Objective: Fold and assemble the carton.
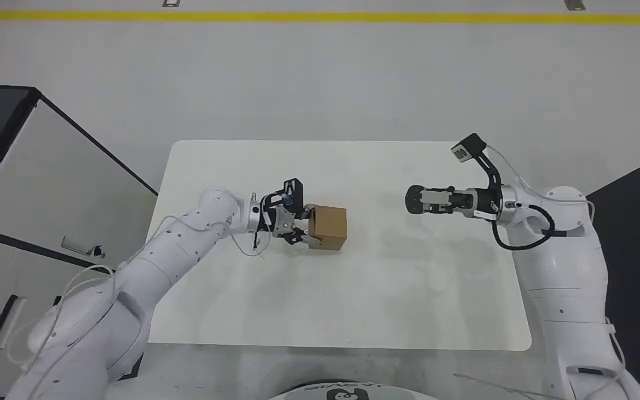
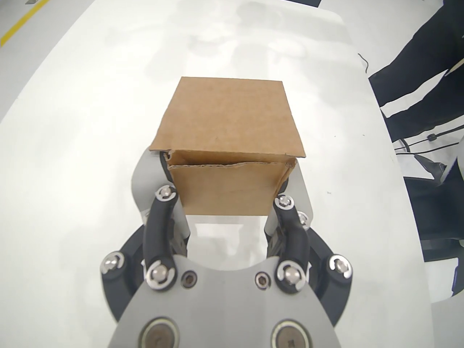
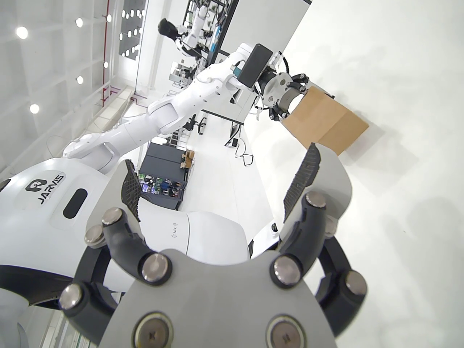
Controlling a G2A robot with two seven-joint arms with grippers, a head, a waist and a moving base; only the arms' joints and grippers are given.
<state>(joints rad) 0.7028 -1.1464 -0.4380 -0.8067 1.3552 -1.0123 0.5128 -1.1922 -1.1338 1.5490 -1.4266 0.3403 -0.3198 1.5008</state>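
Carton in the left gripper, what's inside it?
The inside is hidden: the carton shows only a narrow, dark gap under its top flap. The left gripper holds one end between its jaws.

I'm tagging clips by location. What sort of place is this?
Likely a robotics lab: a yellow line on the floor, a white table with one carton, and another white robot farther back in the room.

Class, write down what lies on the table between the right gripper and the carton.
The stretch is bare: in the top view, plain white table lies between the right gripper and the carton, which the left gripper holds.
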